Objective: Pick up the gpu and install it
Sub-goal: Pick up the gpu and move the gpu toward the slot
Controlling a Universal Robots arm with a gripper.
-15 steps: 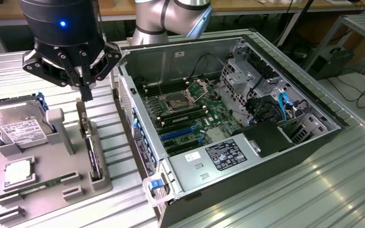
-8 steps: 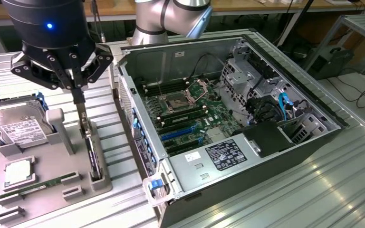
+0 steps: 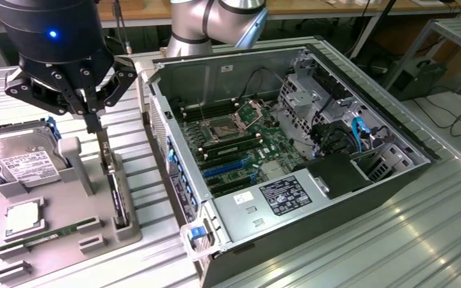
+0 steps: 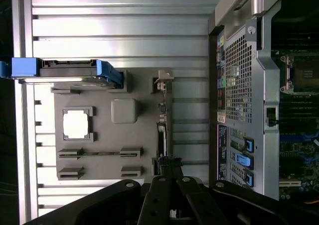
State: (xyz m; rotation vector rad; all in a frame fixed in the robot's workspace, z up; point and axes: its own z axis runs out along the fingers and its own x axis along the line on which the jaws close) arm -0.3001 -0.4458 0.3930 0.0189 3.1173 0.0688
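Upper left, the end effector (image 3: 94, 125) — fingers together — hangs over one end of the gpu (image 3: 113, 180); a corner pinch could twist it.

Bright overhead light, strong glare on ribbed table (image 4: 119, 41), shadow inside computer case (image 3: 206, 78).

Black claw (image 3: 94, 125), black gpu (image 3: 118, 198), grey tray (image 3: 82, 207), green motherboard (image 3: 247, 144), blue-railed hard drive (image 3: 22, 159).

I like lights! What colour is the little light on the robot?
The light is blue, best in the exterior view.
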